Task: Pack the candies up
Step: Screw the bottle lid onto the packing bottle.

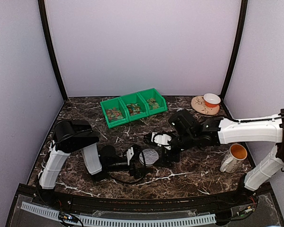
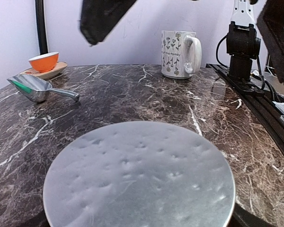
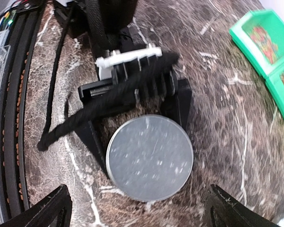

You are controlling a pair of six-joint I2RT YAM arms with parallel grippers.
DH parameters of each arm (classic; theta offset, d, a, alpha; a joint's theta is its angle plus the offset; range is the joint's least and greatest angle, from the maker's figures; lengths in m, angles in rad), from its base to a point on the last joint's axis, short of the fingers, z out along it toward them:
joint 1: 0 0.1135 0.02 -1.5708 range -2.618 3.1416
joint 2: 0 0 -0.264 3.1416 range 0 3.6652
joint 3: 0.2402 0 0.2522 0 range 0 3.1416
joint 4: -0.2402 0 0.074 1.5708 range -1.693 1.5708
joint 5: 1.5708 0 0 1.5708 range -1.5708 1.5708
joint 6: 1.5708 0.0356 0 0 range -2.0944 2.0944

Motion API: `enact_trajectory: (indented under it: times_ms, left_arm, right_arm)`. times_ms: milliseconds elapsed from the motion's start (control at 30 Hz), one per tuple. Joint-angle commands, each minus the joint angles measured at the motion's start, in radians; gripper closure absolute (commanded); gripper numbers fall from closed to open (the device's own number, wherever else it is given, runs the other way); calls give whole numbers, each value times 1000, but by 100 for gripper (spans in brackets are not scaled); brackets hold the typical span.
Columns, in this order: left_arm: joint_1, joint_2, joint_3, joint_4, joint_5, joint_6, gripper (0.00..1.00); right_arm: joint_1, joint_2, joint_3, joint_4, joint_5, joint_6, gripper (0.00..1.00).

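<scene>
Right wrist view: round grey-lidded jar (image 3: 149, 161) is clasped by left gripper (image 3: 143, 142); right gripper (image 3: 139, 209) is spread empty at six o'clock; lid removal likely next.

You have three green bins (image 1: 138, 117), one grey-lidded jar (image 1: 150, 156), one mug (image 1: 234, 158), one orange bowl (image 1: 211, 99), one metal scoop (image 2: 35, 87).

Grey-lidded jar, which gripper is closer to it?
Left. The left gripper clasps the jar, a finger on each side; the right gripper hovers open above it.
</scene>
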Motion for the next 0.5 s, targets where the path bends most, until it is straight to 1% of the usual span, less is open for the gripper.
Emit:
enact_trajectory:
  times_ms: [0,167,333,467]
  left_arm:
    - [-13,166,-85,-45,124,133,6]
    - [2,177,-103,1,131,120,3]
    - [19,188,-99,22,164,104,5]
    - [19,188,-97,13,175,107,6]
  right_arm:
    - [-36,74,83,-47,-107,-176,3]
    - [-75,135,134,-75,-165,-261,3]
    - [-86,208,174,-107,-153,-318,3]
    - [-93,268,235,-142,-190,-340,3]
